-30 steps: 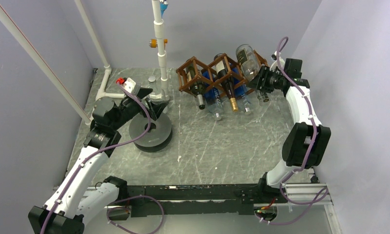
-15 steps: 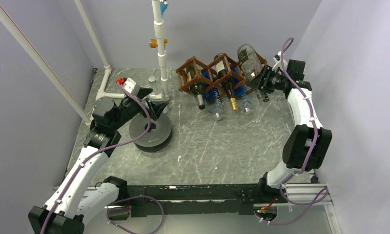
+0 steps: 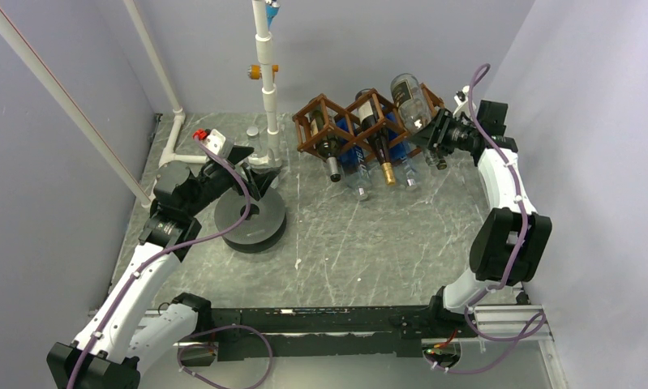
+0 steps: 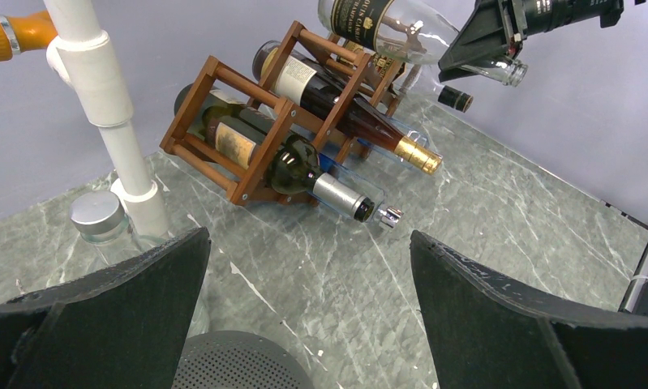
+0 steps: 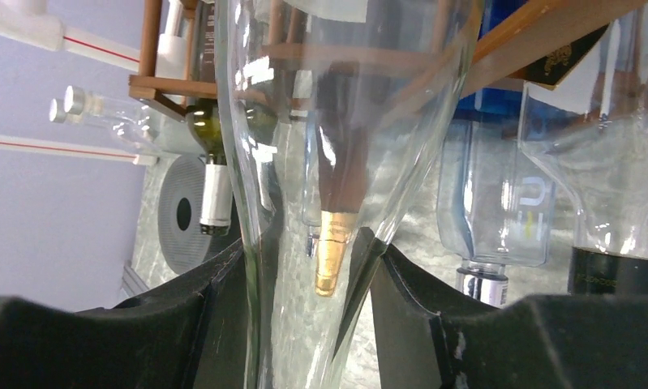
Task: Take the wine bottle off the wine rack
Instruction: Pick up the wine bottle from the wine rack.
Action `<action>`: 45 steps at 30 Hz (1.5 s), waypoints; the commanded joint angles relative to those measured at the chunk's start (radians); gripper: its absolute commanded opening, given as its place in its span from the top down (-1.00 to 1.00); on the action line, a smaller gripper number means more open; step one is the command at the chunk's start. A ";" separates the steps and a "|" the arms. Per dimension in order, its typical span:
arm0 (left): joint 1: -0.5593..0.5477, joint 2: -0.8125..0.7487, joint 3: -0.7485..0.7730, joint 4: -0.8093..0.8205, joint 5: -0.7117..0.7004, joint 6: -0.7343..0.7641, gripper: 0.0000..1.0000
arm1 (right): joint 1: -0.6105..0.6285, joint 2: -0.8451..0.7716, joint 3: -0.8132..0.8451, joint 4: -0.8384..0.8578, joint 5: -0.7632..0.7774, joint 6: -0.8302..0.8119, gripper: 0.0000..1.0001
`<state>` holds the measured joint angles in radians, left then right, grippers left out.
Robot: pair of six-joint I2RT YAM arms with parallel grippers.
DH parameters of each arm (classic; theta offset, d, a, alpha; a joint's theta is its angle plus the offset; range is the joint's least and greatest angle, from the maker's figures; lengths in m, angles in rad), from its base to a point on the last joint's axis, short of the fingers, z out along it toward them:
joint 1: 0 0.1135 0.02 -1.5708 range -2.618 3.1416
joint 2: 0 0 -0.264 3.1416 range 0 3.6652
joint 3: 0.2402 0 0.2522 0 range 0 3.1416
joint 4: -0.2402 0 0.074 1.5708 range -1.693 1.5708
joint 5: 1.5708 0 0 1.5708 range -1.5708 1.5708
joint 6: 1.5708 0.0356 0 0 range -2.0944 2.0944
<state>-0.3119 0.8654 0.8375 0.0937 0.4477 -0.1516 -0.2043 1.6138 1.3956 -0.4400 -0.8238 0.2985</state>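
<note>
The brown wooden wine rack (image 3: 345, 121) stands at the back of the table and holds several bottles, necks pointing toward me; it also shows in the left wrist view (image 4: 255, 130). A clear glass wine bottle (image 3: 409, 99) with a dark label lies tilted at the rack's top right. My right gripper (image 3: 435, 134) is shut on this bottle's neck (image 5: 320, 203), a black finger on each side. The bottle also shows in the left wrist view (image 4: 385, 28). My left gripper (image 3: 251, 166) is open and empty above a grey round speaker (image 3: 251, 220).
A white pipe stand (image 3: 265, 81) with an orange fitting rises left of the rack. A small clear jar with a silver lid (image 4: 101, 223) stands by its foot. White pipes run along the left wall. The right wall is close behind my right arm.
My right gripper has moved slightly up and back with the clear bottle's neck in it, and the bottle has tilted a little. The left arm has not moved.
</note>
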 commanded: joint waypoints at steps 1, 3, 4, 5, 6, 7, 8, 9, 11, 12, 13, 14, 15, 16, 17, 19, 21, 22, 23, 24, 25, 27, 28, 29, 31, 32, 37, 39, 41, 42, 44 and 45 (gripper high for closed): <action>0.002 -0.015 0.002 0.042 0.017 -0.002 -0.98 | -0.006 -0.129 0.045 0.268 -0.145 0.015 1.00; 0.002 -0.015 0.002 0.042 0.017 -0.002 -0.98 | -0.006 -0.132 0.043 0.281 -0.163 0.032 1.00; 0.002 -0.014 0.002 0.044 0.018 -0.002 -0.98 | -0.006 -0.133 0.042 0.289 -0.172 0.039 1.00; 0.002 -0.014 0.001 0.044 0.018 -0.001 -0.98 | -0.006 -0.137 0.039 0.295 -0.179 0.048 1.00; 0.002 -0.014 0.001 0.043 0.018 -0.001 -0.98 | -0.006 -0.140 0.036 0.303 -0.185 0.056 1.00; 0.002 -0.014 0.001 0.043 0.017 -0.002 -0.98 | -0.006 -0.142 0.034 0.309 -0.191 0.063 1.00; 0.002 -0.014 0.000 0.043 0.019 -0.002 -0.98 | -0.006 -0.147 0.032 0.313 -0.199 0.070 1.00; 0.002 -0.014 0.000 0.044 0.019 -0.003 -0.98 | -0.006 -0.151 0.030 0.319 -0.207 0.078 1.00; 0.002 -0.010 0.000 0.045 0.021 -0.004 -0.98 | -0.006 -0.160 0.025 0.331 -0.225 0.097 1.00; 0.002 -0.009 0.000 0.046 0.022 -0.005 -0.98 | -0.006 -0.166 0.020 0.343 -0.235 0.110 1.00; 0.002 -0.008 -0.001 0.047 0.023 -0.006 -0.98 | -0.006 -0.173 0.013 0.356 -0.244 0.133 1.00; 0.002 -0.007 -0.001 0.048 0.025 -0.007 -0.98 | -0.006 -0.179 0.007 0.369 -0.257 0.148 1.00; 0.002 -0.006 -0.002 0.049 0.025 -0.008 -0.98 | -0.005 -0.187 -0.001 0.380 -0.266 0.164 1.00; 0.002 -0.006 -0.002 0.048 0.025 -0.007 -0.98 | -0.004 -0.192 -0.008 0.391 -0.278 0.181 1.00; 0.002 -0.005 -0.002 0.049 0.026 -0.008 -0.98 | -0.004 -0.198 -0.013 0.401 -0.288 0.197 1.00; 0.002 -0.002 -0.003 0.050 0.028 -0.009 -0.98 | -0.002 -0.207 -0.024 0.421 -0.305 0.229 1.00; 0.002 -0.002 -0.003 0.052 0.030 -0.009 -0.98 | 0.003 -0.216 -0.033 0.427 -0.318 0.248 1.00; 0.002 0.000 -0.005 0.052 0.031 -0.009 -0.98 | 0.006 -0.221 -0.036 0.426 -0.325 0.253 1.00; 0.002 0.000 -0.005 0.053 0.030 -0.009 -0.98 | 0.010 -0.226 -0.039 0.420 -0.329 0.254 1.00; 0.002 0.001 -0.004 0.053 0.031 -0.009 -0.98 | 0.015 -0.229 -0.041 0.413 -0.332 0.254 1.00; 0.002 0.001 -0.004 0.053 0.031 -0.009 -0.98 | 0.022 -0.234 -0.041 0.395 -0.336 0.249 1.00; 0.002 0.001 -0.005 0.055 0.032 -0.009 -0.98 | 0.039 -0.245 -0.049 0.373 -0.338 0.234 1.00; 0.002 0.001 -0.005 0.056 0.034 -0.009 -0.98 | 0.048 -0.250 -0.052 0.358 -0.340 0.225 1.00; 0.002 0.002 -0.005 0.055 0.035 -0.011 -0.98 | 0.057 -0.254 -0.056 0.345 -0.341 0.211 1.00; 0.002 0.003 -0.005 0.058 0.040 -0.012 -0.98 | 0.073 -0.259 -0.066 0.328 -0.346 0.203 1.00; 0.002 0.003 -0.006 0.059 0.041 -0.012 -0.98 | 0.080 -0.263 -0.072 0.327 -0.353 0.205 1.00; 0.002 0.006 -0.010 0.068 0.054 -0.017 -0.98 | 0.116 -0.275 -0.115 0.359 -0.390 0.255 1.00; 0.002 0.010 -0.013 0.075 0.068 -0.020 -0.98 | 0.131 -0.283 -0.141 0.396 -0.407 0.295 1.00; 0.002 0.016 -0.014 0.083 0.085 -0.027 -0.98 | 0.145 -0.291 -0.167 0.432 -0.427 0.336 1.00; 0.002 0.021 -0.015 0.087 0.097 -0.032 -0.98 | 0.153 -0.296 -0.181 0.468 -0.434 0.361 1.00; 0.002 0.033 -0.018 0.104 0.124 -0.047 -0.98 | 0.168 -0.305 -0.214 0.527 -0.451 0.418 1.00; 0.001 0.043 -0.021 0.119 0.145 -0.063 -0.98 | 0.181 -0.312 -0.241 0.574 -0.460 0.459 1.00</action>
<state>-0.3119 0.8890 0.8253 0.1307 0.5137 -0.1734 -0.0498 1.3933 1.1645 -0.2020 -1.1503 0.6548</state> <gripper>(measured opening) 0.992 0.498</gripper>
